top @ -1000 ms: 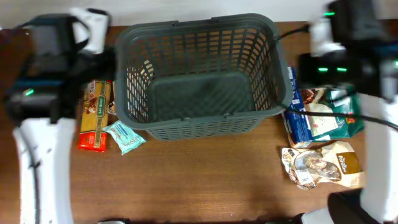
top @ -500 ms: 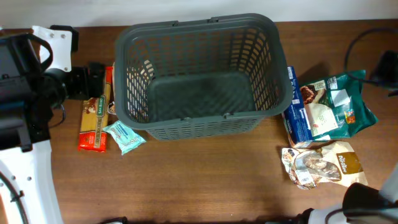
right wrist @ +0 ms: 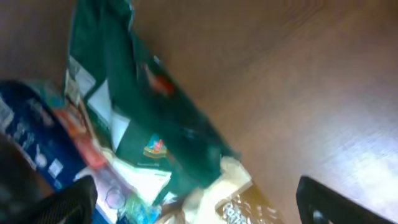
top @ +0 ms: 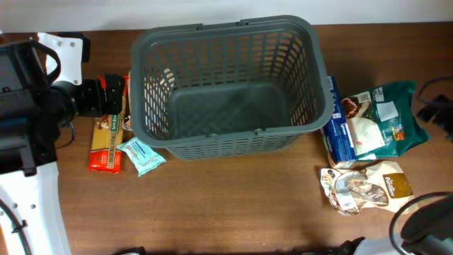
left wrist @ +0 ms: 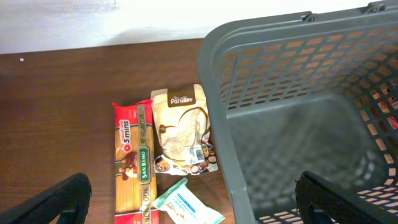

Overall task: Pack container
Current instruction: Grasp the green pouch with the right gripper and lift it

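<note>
The container (top: 226,28), a big dark grey lattice basket, stands at the table's middle back with a bare base. Its left wall (left wrist: 217,124) fills the right of the left wrist view. My left gripper (top: 113,95) hovers just left of it, over the top of a red and yellow spaghetti pack (top: 107,138). Its jaws (left wrist: 196,211) are open and hold nothing. My right gripper (right wrist: 199,205) is open too, above a green bag (right wrist: 149,106) at the right. In the overhead view only bits of that arm (top: 433,112) show.
Left of the basket lie the spaghetti pack (left wrist: 134,162), a beige packet (left wrist: 183,127) and a small teal packet (top: 141,156). On the right lie a blue pack (top: 340,131), the green bag (top: 386,120) and a beige and brown packet (top: 364,185).
The right arm has swung off the packets on the right to the table's right edge. The left arm has shifted a little, left of the basket. No packet has moved.
</note>
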Tool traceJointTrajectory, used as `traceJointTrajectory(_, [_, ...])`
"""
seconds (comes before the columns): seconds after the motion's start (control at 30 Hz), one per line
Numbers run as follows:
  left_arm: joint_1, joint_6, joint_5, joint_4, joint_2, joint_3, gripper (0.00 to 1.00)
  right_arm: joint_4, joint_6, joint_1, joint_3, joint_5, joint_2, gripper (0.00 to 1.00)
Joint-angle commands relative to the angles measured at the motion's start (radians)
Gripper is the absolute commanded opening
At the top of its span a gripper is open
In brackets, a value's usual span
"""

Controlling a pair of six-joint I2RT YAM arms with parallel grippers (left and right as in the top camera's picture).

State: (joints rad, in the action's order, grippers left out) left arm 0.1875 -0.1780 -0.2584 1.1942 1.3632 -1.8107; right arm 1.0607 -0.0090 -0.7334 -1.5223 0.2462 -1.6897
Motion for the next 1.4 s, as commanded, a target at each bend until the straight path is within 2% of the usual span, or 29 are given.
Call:
traceJointTrajectory(0.0, [0.005, 0.008, -0.015, 0.004, -0.011, -0.015, 0.99, -0.093, -0.070, -0.016, 0.119, 0.144, -0.002, 0.99])
traceJointTrajectory(0.1, [0.005, 0.008, -0.015, 0.004, -0.011, -0.015, 0.99, -0.212, -0.071, -0.013, 0.229, 0.167, -0.002, 0.99])
traceJointTrajectory(0.2, [0.005, 0.008, -0.015, 0.004, -0.011, -0.015, 0.99, -0.306, -0.125, -0.013, 0.319, 0.289, -0.002, 0.99])
traceJointTrajectory(0.33, [0.005, 0.008, -0.015, 0.004, -0.011, -0.015, 0.99, -0.484, -0.132, 0.001, 0.438, 0.299, -0.002, 0.99])
traceJointTrajectory(0.53, [0.005, 0.008, -0.015, 0.004, -0.011, -0.015, 0.99, -0.611, -0.134, 0.064, 0.497, 0.299, -0.042, 0.99])
traceJointTrajectory(0.57, [0.005, 0.008, -0.015, 0.004, -0.011, -0.015, 0.99, -0.618, -0.134, 0.077, 0.497, 0.299, -0.052, 0.94])
traceJointTrajectory(0.6, [0.005, 0.008, -0.015, 0.004, -0.011, -0.015, 0.99, -0.624, -0.133, 0.089, 0.497, 0.300, -0.060, 0.74])
traceJointTrajectory(0.63, [0.005, 0.008, -0.015, 0.004, -0.011, -0.015, 0.99, -0.628, -0.133, 0.100, 0.497, 0.300, -0.064, 0.47])
traceJointTrajectory(0.67, [0.005, 0.008, -0.015, 0.004, -0.011, -0.015, 0.99, -0.628, -0.132, 0.108, 0.497, 0.300, -0.066, 0.28])
traceJointTrajectory(0.7, [0.005, 0.008, -0.015, 0.004, -0.011, -0.015, 0.99, -0.628, -0.132, 0.114, 0.497, 0.300, -0.066, 0.11])
traceJointTrajectory(0.73, [0.005, 0.008, -0.015, 0.004, -0.011, -0.015, 0.99, -0.627, -0.127, 0.120, 0.495, 0.301, -0.066, 0.04])
traceJointTrajectory(0.97, [0.005, 0.008, -0.015, 0.004, -0.011, -0.015, 0.99, -0.518, -0.107, 0.123, 0.369, 0.395, -0.042, 0.03])
traceJointTrajectory(1.37, [0.005, 0.008, -0.015, 0.004, -0.011, -0.015, 0.99, 0.017, -0.118, 0.131, -0.260, 0.409, 0.048, 0.03])
